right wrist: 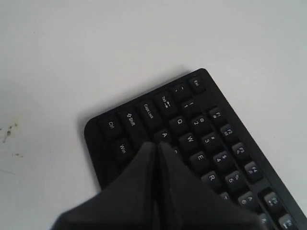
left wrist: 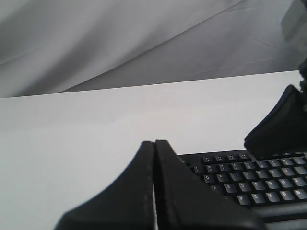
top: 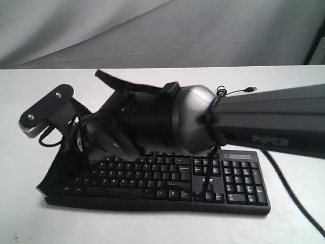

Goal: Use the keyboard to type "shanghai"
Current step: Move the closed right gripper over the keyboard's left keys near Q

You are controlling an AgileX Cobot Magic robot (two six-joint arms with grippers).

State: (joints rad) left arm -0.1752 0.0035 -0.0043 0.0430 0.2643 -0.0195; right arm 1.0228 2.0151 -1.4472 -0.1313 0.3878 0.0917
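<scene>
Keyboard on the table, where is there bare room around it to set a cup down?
Bare table lies in front of the keyboard and behind it toward the grey backdrop. Crowded: the right gripper at the A key.

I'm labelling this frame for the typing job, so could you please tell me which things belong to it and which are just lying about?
Belongs to the job: keyboard; right pincer, shut, tips by the A key; left pincer, shut.
Just lying about: grey cloth backdrop; dark specks on the white table.
</scene>
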